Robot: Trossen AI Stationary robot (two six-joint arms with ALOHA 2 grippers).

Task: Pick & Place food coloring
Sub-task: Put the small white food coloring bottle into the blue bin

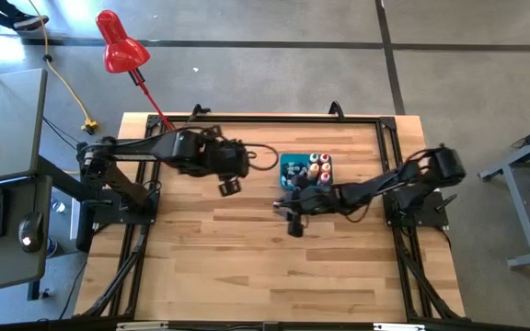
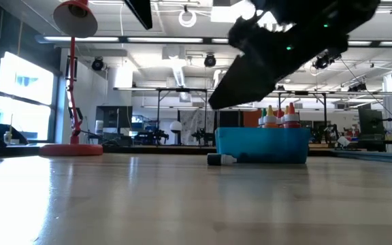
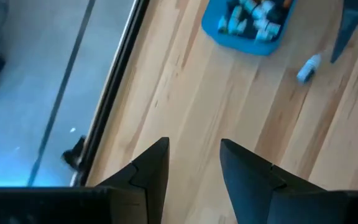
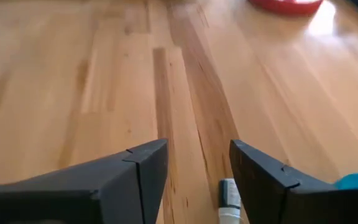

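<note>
Stray food coloring tube [image 2: 222, 159] lies flat on the table [image 1: 247, 267], touching or just beside the blue bin [image 2: 262, 145] at its near-left corner as the low view shows it. White cap, dark body.

Right hand [image 4: 194, 180] hangs low over that tube: fingers apart, nothing between them. Right wrist view has the tube poking up by the inner edge of one finger, its dark end visible, white end partly cut off by the frame.

Remaining food coloring bottles [image 1: 318, 166] stand upright in the bin; orange and red with pale caps. Exact count hard to make out from above. Right arm hides the bin's near side there.

Left hand [image 3: 194, 168] well clear of the bin, on the red lamp [image 1: 118, 41] side, above bare wood. Fingers apart, empty. Its wrist view shows bin and stray tube far off, blurry.
</note>
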